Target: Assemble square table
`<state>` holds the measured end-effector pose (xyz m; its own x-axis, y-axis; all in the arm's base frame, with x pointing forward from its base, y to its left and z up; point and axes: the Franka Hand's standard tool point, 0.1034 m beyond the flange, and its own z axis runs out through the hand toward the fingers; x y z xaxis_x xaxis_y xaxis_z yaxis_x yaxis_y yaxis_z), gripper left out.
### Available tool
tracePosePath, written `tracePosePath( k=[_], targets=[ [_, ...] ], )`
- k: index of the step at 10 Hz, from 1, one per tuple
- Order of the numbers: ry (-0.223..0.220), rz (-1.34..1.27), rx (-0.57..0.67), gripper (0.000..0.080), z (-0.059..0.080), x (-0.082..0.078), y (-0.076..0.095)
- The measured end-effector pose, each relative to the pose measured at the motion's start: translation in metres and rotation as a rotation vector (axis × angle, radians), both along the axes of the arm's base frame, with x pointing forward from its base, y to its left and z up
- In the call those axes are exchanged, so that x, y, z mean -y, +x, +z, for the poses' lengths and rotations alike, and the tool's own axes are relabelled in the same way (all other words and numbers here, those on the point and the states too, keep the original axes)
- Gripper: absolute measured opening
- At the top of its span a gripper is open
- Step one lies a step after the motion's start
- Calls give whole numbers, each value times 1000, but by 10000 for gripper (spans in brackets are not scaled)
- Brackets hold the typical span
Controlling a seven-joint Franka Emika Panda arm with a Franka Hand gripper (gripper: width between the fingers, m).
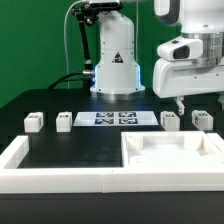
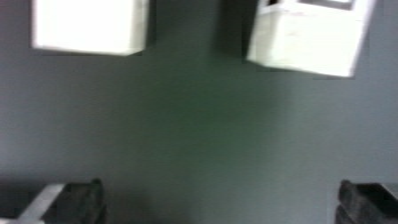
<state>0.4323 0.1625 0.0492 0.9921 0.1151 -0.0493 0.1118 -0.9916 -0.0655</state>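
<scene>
Exterior view's left of the marker board point(image 1: 112, 119): outer left leg point(image 1: 33, 122), inner left leg point(image 1: 65, 120), with the white rail point(image 1: 40, 160) in front. Right of the board: inner right leg point(image 1: 170, 120), outer right leg point(image 1: 201, 119); the square slab point(image 1: 150, 170) lies in front of them. We see the gripper point(image 1: 197, 100) above that pair, jaws wide apart, holding nothing; bare black table point(image 2: 205, 120) beneath.

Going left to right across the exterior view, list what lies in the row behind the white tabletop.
First leg → second leg → marker board → third leg → fourth leg.
</scene>
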Motion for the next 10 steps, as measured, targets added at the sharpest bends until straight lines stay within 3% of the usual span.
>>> tracePosePath(
  k=[4, 5, 10],
  targets=[
    [4, -67, -29, 649, -1, -1, -1],
    [2, -65, -45, 649, -4, -2, -9],
    [-68, -29, -390, 649, -1, -4, -29]
  ],
)
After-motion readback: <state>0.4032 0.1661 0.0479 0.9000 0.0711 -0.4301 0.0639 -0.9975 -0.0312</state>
